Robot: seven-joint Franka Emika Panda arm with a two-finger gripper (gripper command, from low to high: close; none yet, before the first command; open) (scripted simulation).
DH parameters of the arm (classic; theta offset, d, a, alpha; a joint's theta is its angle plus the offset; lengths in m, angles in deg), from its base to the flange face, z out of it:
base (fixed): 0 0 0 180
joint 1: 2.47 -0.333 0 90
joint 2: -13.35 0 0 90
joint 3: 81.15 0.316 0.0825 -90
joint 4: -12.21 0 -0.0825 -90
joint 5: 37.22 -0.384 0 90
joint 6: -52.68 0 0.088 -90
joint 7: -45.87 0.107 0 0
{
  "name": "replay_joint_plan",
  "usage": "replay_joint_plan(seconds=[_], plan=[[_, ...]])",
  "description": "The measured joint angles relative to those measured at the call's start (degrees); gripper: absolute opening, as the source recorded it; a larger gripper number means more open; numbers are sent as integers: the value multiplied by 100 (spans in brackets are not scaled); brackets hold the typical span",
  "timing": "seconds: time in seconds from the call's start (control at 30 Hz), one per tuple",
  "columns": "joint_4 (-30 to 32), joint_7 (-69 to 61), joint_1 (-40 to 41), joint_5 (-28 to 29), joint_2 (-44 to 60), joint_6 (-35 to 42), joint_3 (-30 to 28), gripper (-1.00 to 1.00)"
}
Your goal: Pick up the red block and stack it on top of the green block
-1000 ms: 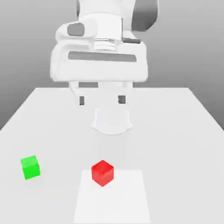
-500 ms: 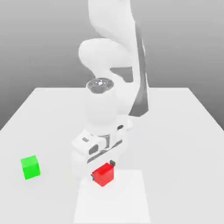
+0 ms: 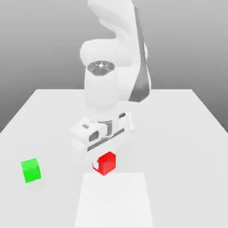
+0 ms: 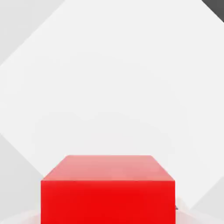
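red block [image 4: 108,192] cut off below, gripper fingertips hidden

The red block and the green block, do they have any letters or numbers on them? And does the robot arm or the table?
None: no words, numbers or signs can be read.
The red block, under the gripper, has plain red faces.
The green block is plain green.
The white arm and the white table carry no label or brand.

A white table [image 3: 187,133] before a seemingly plain grey backdrop [image 3: 40,40].
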Motion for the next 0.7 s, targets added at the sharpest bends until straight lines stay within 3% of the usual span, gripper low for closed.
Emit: replay_joint_plan(seconds=[0.37, 0.57, 0.6, 0.7], plan=[[-859, -1718, 1727, 85, 71, 773, -1339, -100], [-986, -2718, 1906, -1106, 1184, -121, -1012, -100], [-995, -2828, 1966, -1257, 1314, -232, -922, 100], [-995, -2828, 1966, -1257, 1314, -232, -922, 100]])
